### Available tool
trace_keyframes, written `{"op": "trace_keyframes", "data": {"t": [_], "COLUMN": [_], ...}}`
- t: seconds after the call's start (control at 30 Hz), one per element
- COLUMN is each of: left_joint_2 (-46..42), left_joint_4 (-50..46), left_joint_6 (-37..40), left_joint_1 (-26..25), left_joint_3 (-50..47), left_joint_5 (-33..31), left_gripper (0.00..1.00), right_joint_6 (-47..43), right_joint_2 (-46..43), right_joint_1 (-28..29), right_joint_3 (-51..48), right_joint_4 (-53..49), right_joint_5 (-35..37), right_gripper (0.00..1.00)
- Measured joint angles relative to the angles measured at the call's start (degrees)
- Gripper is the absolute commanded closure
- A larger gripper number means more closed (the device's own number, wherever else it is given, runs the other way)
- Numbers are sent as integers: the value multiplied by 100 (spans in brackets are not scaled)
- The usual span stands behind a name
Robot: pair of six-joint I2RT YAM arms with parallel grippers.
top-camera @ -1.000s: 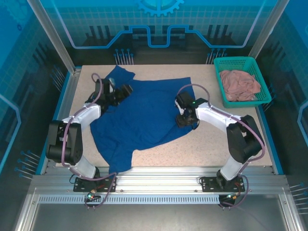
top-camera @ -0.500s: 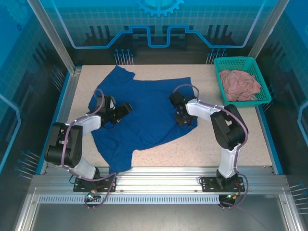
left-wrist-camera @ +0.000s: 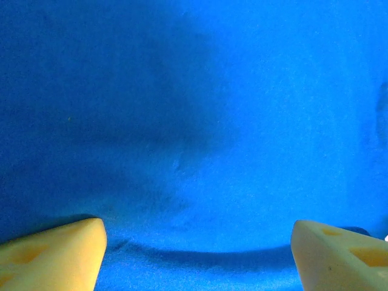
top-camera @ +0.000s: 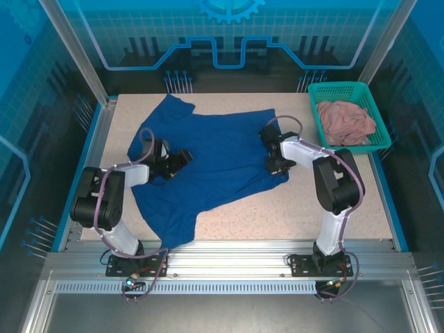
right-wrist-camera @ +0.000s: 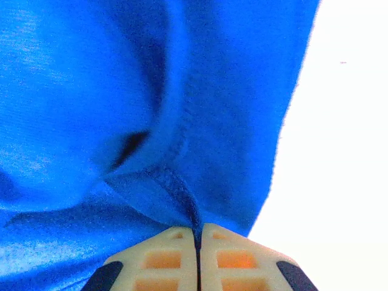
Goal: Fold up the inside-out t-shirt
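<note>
Right gripper [right-wrist-camera: 197, 233]: closed. In the right wrist view its two fingers [right-wrist-camera: 163, 257] meet at bottom centre, and a narrow raised ridge of the shirt [right-wrist-camera: 121, 91] is pinched between their tips. From the pinch, the blue fabric rises in a soft fold towards the upper left of the frame. The shirt's edge runs diagonally from upper right to lower centre, and beyond it lies the bare pale table [right-wrist-camera: 339, 151].

In the top view the right gripper [top-camera: 276, 165] sits right of centre, on the lower right corner of the shirt [top-camera: 215, 152], close to the fabric's edge.

Left gripper [left-wrist-camera: 197, 242]: open. In the left wrist view its fingers [left-wrist-camera: 54, 251] stand far apart at the lower left and lower right corners. Nothing is held between them. The shirt [left-wrist-camera: 200, 121] spreads flat beneath, darker on the left and brighter on the right.

In the top view the left gripper [top-camera: 182, 158] lies left of centre, over the left part of the shirt.

Shirt position: spread unfolded across the centre of the table [top-camera: 319, 201]. One lobe reaches to the upper left, and another trails down to the lower left, near the front edge.

A teal basket [top-camera: 340, 85] stands at the upper right, well apart from the shirt. It holds a crumpled pink cloth [top-camera: 345, 123].
</note>
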Motion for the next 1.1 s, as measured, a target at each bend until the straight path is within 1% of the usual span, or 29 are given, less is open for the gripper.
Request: {"op": "trace_keyframes", "data": {"t": [0.2,0.4,0.53,0.73,0.9,1.0,1.1], "left_joint_2": [129,197,247,273,273,273,273], "left_joint_4": [160,227,262,267,264,264,267], "left_joint_6": [2,7,7,26,28,28,28], "left_joint_1": [0,0,0,0,0,0,0], "left_joint_3": [83,129,170,201,203,203,203], "left_joint_5": [22,44,46,66,68,68,72], "left_gripper": [19,19,19,19,19,19,19], "right_joint_6": [-33,-66,-22,2,42,107,114], "right_joint_2": [-407,-529,-702,-841,-807,-756,-688], "right_joint_1": [-420,-737,-763,-780,-1025,-1226,-1416], "right_joint_3": [0,-15,-118,-243,-299,-389,-459], "right_joint_4": [-70,-229,-236,-179,-96,-17,44], "right_joint_5": [26,133,-59,-520,-1045,-1349,-1624], "right_gripper": [87,72,64,60,56,56,60]}}
